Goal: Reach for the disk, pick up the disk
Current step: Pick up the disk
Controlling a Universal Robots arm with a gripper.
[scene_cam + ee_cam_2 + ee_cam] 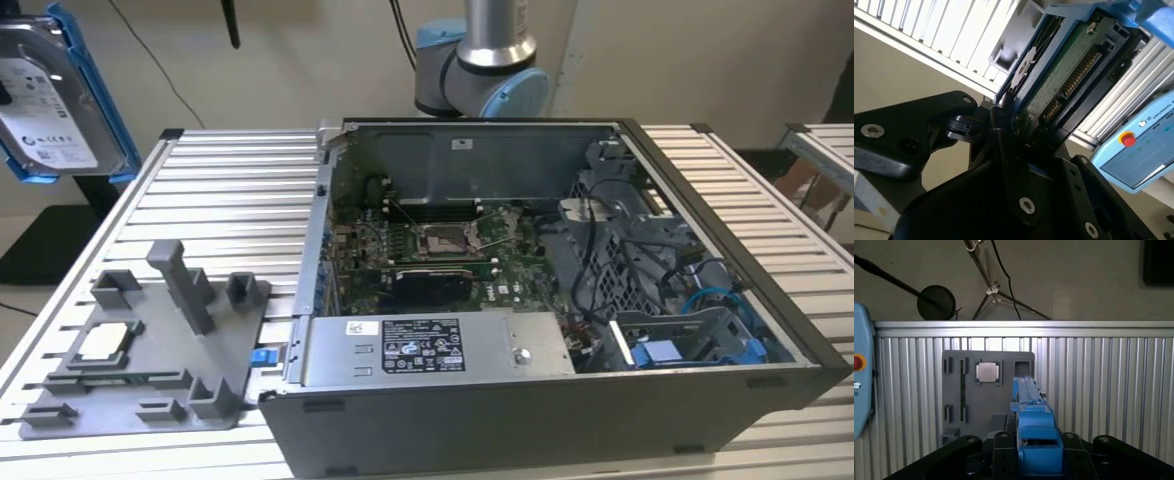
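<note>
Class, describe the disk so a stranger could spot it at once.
From the open computer case on the slatted table, look to the exterior view's upper left. The disk is held aloft there: silver-grey, white-labelled, blue-framed, unlike the small square chip lying flat.

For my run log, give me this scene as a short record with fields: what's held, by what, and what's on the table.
held item: disk, a hard drive in a blue frame, in the air at the exterior view's upper left
end effector: shut on the disk's blue frame
under the disk: grey fixture tray holding a square silver chip
table: slatted aluminium, carrying the tray and an open computer case
</note>
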